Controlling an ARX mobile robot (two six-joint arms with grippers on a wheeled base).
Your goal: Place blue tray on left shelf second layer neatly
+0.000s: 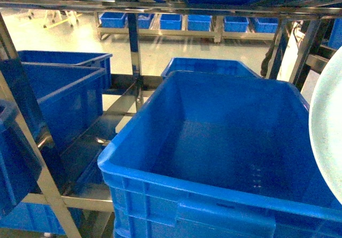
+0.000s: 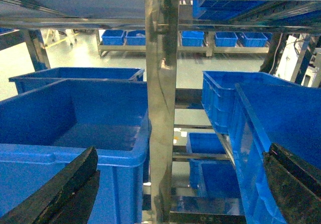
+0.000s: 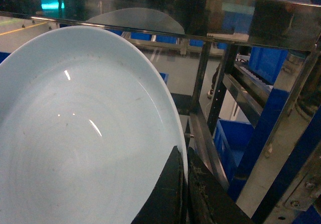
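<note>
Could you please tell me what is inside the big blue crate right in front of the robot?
The big blue crate looks empty; only its bare floor shows. The blue tray, at the right edge, hides its right corner.

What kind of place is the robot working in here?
Probably a warehouse or factory storeroom. Shiny steel racks hold large blue crates, and more crates stand in a row across a pale glossy floor. The right gripper holds a pale blue tray.
</note>
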